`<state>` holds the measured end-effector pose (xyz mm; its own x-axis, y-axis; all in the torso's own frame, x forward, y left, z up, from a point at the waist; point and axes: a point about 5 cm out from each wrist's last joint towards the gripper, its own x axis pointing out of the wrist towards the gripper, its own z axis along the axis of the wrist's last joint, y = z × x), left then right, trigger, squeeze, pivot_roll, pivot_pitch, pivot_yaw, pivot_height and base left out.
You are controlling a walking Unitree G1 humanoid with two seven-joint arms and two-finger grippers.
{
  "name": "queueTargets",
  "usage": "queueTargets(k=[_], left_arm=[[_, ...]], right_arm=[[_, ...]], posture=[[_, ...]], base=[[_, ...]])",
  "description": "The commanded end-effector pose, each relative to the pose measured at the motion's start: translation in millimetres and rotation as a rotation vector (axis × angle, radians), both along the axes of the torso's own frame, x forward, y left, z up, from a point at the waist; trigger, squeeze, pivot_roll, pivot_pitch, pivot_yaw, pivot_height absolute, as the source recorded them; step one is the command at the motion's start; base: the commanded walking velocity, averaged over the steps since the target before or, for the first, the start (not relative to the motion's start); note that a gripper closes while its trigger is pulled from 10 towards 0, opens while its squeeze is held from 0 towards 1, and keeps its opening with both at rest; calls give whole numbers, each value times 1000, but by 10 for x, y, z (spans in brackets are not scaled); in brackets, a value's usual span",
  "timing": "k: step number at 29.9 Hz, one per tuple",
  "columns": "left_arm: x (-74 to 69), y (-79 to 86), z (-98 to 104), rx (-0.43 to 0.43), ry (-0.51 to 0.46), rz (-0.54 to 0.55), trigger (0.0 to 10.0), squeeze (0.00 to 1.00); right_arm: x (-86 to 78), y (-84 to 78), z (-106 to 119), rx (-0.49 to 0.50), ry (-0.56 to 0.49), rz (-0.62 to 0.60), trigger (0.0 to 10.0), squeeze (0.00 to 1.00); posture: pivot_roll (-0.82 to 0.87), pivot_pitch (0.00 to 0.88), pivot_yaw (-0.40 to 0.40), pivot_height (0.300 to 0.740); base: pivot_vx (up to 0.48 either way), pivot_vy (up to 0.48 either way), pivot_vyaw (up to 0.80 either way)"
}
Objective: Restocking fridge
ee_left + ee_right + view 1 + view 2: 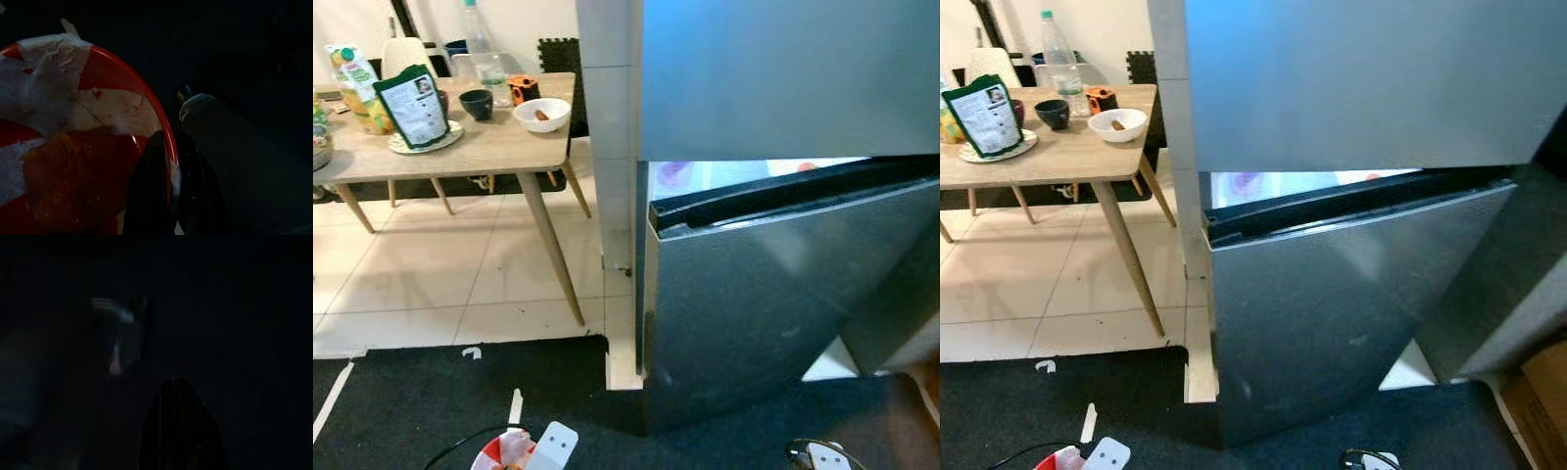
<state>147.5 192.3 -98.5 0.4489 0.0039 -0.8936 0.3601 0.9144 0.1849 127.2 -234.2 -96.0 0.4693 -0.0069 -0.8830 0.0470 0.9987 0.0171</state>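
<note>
The left gripper (168, 196) is pinching the rim of a red bowl (122, 78), one black finger inside and one outside. The bowl is patched with strips of white tape and is carrying an orange, glossy piece of food (73, 181); what it is I cannot tell. It looks light and rigid, but tippable and slick at the rim, so the edge grip is probably best kept level.

The bowl is sitting low at the robot's left, over the dark mat (411, 401), and is cut off by the frame edge. The right gripper (178, 426) is hanging in darkness; its state I cannot tell.

Beyond, the lower fridge door (773, 294) is standing ajar, its lit interior mostly hidden. Farther left, a wooden table (499, 147) is bearing dishes.
</note>
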Motion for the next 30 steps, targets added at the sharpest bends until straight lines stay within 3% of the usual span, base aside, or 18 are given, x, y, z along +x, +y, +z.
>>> queueTargets(k=[1, 8, 21, 30], left_arm=[[-218, 43, -75, 19, 85, -1, 10000, 0], [-215, 36, -75, 15, 84, 0, 10000, 0], [-216, 51, -71, 2, 82, -3, 10000, 0], [-219, 54, -71, -4, 82, 9, 10000, 0]], right_arm=[[45, -18, 19, -8, -11, 5, 10000, 0], [24, -1, 8, -6, -4, 15, 10000, 0], [16, 0, 5, -8, -1, 26, 10000, 0], [5, 16, -2, -7, 3, 36, 10000, 0]], posture=[[-65, 78, -16, 740], [-66, 78, -17, 740], [-67, 78, -17, 740], [-67, 76, -17, 740]], base=[[-292, 0, 0], [-288, 0, 0], [0, 0, 0], [0, -461, 0]])
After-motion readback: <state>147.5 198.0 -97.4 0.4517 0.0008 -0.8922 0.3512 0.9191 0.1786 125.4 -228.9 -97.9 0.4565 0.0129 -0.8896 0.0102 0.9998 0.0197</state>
